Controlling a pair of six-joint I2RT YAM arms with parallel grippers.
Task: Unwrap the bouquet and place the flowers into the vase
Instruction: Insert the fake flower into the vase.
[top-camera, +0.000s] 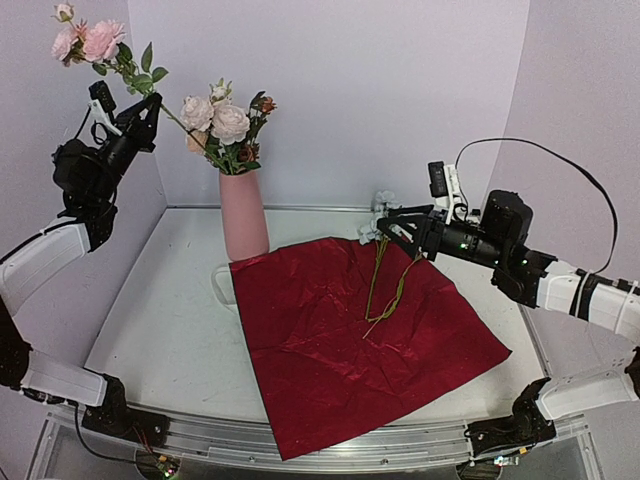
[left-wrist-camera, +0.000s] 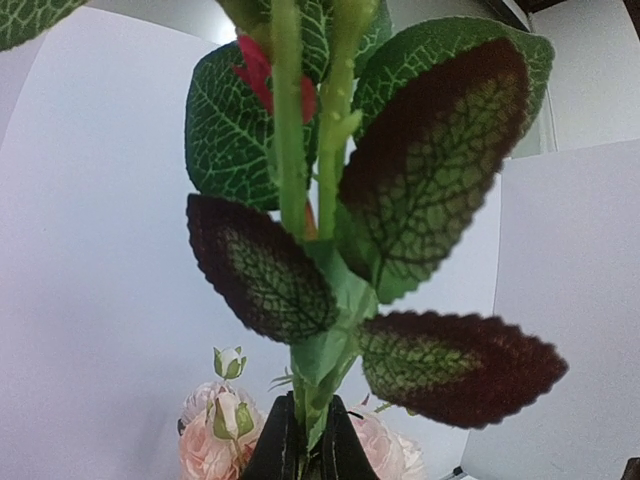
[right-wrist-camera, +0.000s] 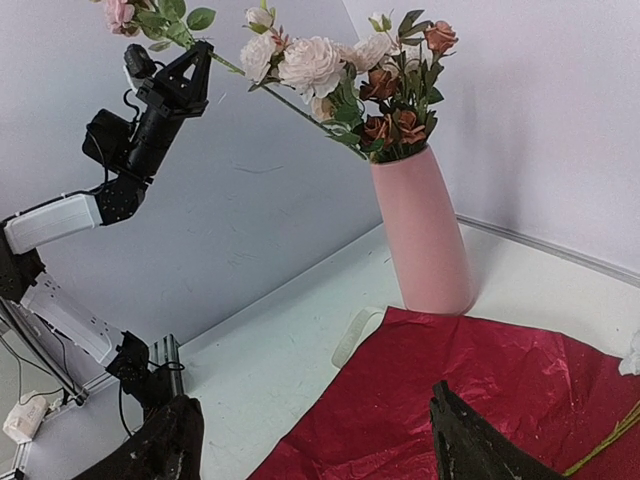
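One flower stem (top-camera: 172, 114), clamped in the left gripper (top-camera: 148, 103) above-left of the vase (top-camera: 243, 215), slants down toward its mouth. The right gripper (top-camera: 395, 232) has its jaws apart.

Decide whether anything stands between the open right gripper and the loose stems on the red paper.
Nothing visible does: the right gripper hangs over the loose stems, lying uncovered on the red paper.

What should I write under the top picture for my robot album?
Left tool holds a pink flower stem slanting toward the vase; right tool hovers open over the red paper.
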